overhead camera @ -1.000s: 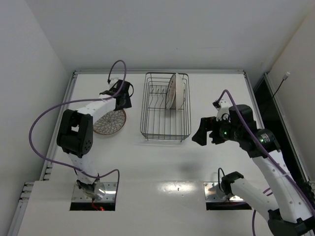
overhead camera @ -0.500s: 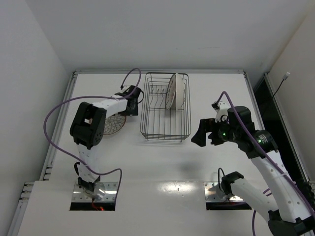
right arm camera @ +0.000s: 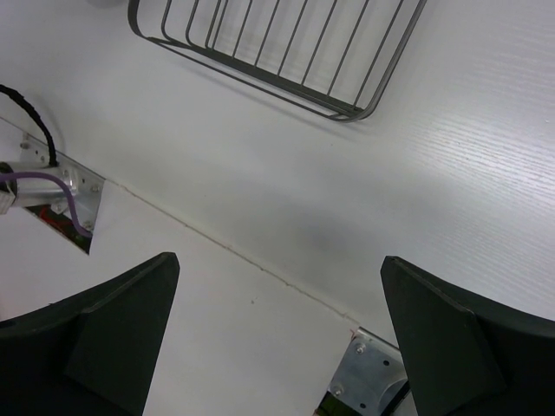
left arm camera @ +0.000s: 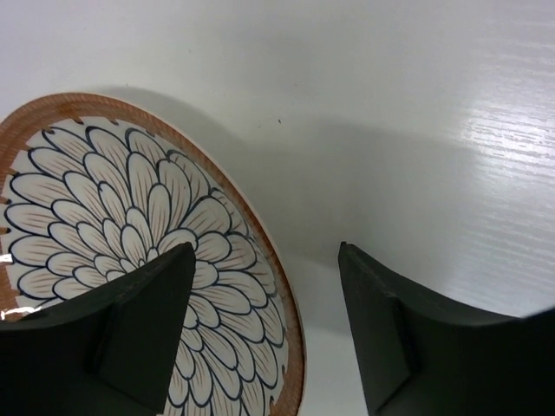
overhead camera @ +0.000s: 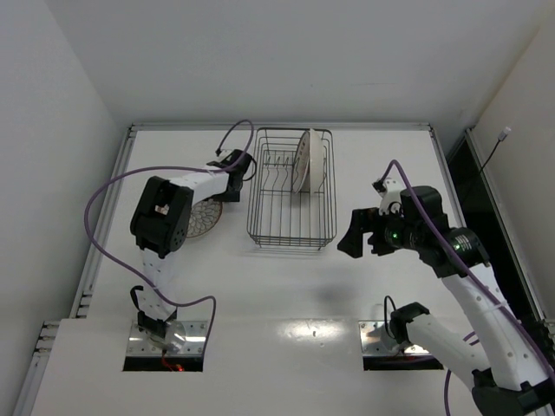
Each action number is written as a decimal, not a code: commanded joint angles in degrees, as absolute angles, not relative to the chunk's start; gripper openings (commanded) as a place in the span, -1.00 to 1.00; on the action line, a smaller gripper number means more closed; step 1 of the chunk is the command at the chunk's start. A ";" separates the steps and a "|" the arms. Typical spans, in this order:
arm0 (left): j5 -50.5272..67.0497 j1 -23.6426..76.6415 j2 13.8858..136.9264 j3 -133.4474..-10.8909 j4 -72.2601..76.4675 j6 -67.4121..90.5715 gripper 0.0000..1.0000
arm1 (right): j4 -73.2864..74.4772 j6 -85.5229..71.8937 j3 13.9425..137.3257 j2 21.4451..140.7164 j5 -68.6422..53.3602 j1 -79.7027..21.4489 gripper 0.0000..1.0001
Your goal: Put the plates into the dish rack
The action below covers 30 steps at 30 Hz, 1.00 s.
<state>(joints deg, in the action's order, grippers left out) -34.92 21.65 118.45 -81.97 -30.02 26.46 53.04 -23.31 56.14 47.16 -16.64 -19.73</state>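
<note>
One petal-patterned plate [overhead camera: 200,218] lies flat on the table left of the dish rack [overhead camera: 291,227]. It fills the left of the left wrist view [left arm camera: 113,217]. My left gripper [overhead camera: 224,184] is open, and its fingers stand either side of the plate's right rim [left arm camera: 264,251]. White plates [overhead camera: 303,161] stand on edge in the rack's far right part, close together; their number is unclear. My right gripper [overhead camera: 351,234] is open and empty, above the bare table right of the rack [right arm camera: 277,260].
The rack's near corner shows at the top of the right wrist view [right arm camera: 286,61]. Two metal base plates [overhead camera: 381,338] sit at the near edge. A purple cable [overhead camera: 113,186] loops beside the left arm. The table's raised edge [overhead camera: 113,191] runs along the left.
My left arm has come down at the plate's right rim beside the rack. My right arm has hardly moved.
</note>
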 commanded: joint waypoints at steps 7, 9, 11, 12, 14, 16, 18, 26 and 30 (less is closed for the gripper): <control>-36.74 21.36 121.37 -80.33 -32.17 23.82 -0.73 | 55.28 -21.53 60.64 47.20 -14.42 -19.78 1.00; -36.22 21.36 121.38 -80.33 -32.17 23.82 -1.00 | 55.81 -21.53 60.64 47.20 -13.89 -19.78 1.00; -34.91 21.36 121.38 -80.86 -32.17 23.82 -1.00 | 55.81 -21.53 60.64 47.20 -13.89 -19.78 1.00; -34.11 21.36 120.68 -80.86 -32.17 23.82 -1.00 | 55.81 -21.53 60.64 47.20 -13.89 -19.78 1.00; -33.58 21.36 118.41 -80.86 -32.17 24.34 -1.00 | 55.81 -21.53 60.64 47.20 -13.36 -19.78 1.00; -34.71 21.36 116.29 -80.86 -32.17 24.87 -1.00 | 55.81 -21.53 60.12 47.20 -13.36 -19.78 1.00; -35.77 21.36 112.35 -80.86 -32.17 25.49 -1.00 | 55.81 -21.53 60.12 47.20 -13.36 -19.78 1.00; -33.67 21.36 91.87 -78.14 -27.61 26.63 -1.00 | 57.30 -21.53 57.57 46.06 -5.90 -19.78 1.00; -28.83 21.36 78.69 -75.06 -20.05 26.10 -1.00 | 55.91 -24.78 54.32 41.58 -3.51 -20.74 1.00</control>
<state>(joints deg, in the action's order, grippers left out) -29.43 21.43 90.08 -75.20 -28.73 27.16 56.51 -22.65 55.83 44.66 -6.72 -20.14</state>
